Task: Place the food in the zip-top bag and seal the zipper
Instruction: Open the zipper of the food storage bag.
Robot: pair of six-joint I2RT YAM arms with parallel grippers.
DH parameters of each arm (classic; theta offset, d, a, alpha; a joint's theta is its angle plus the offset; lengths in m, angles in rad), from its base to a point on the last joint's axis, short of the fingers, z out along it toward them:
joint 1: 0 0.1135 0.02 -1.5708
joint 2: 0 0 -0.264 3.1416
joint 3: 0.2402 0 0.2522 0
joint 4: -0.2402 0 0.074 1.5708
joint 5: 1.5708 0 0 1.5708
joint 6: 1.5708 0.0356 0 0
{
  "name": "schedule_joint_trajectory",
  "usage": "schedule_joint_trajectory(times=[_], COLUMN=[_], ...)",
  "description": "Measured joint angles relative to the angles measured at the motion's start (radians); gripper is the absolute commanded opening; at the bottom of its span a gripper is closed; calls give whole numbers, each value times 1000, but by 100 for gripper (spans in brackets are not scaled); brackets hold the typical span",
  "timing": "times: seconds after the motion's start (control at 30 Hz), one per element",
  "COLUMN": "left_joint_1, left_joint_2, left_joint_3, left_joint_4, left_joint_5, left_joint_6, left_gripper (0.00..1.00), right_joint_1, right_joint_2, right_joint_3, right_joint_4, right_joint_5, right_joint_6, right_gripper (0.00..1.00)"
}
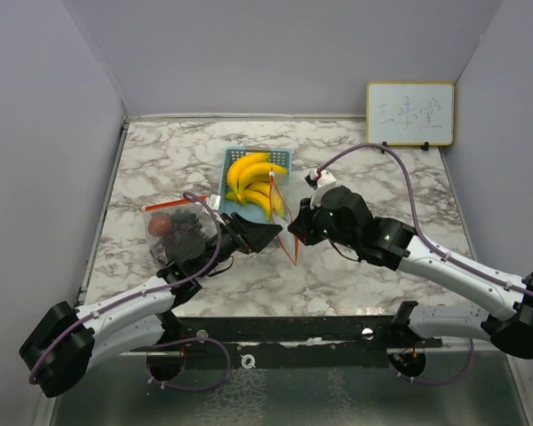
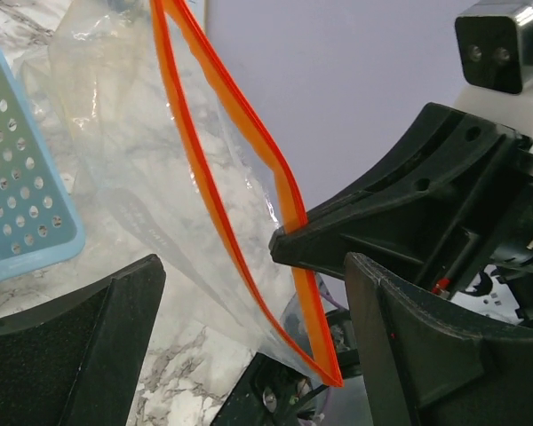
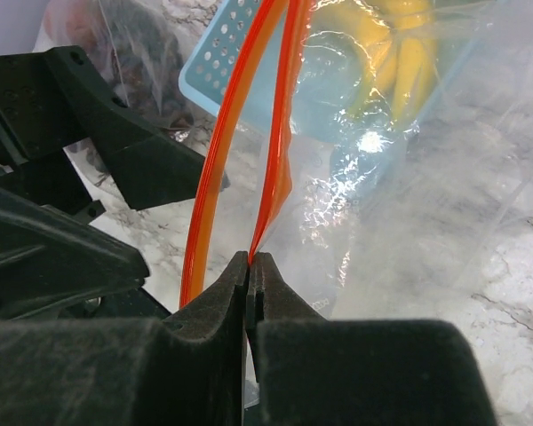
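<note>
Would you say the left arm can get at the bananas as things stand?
Probably yes: the left hand is open and empty, and the bananas lie in the blue basket just beyond it, with the rim of the zip-top bag held off to one side.

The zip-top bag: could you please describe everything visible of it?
The zip-top bag is clear, glossy, crinkled plastic with an orange zipper rim, its mouth open. The right gripper pinches one rim strip, holding it upright; the left gripper, open, flanks it without gripping. The blue basket and bananas show through it.
</note>
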State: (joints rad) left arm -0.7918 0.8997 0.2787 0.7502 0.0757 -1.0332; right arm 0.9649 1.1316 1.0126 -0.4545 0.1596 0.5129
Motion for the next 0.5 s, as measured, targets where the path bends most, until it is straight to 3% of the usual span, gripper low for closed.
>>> schedule_joint_trajectory(times=[0.5], left_joint_1=[0], left_joint_2=[185], left_joint_3=[72], left_joint_4=[12], left_joint_5=[-50], left_joint_6=[53], left_gripper=[51], right_joint_1=[0], right_joint_2=[-24], right_joint_3=[-23], right_joint_4=[21], right_joint_5=[-61], right_joint_6=[-19], right_gripper=[2])
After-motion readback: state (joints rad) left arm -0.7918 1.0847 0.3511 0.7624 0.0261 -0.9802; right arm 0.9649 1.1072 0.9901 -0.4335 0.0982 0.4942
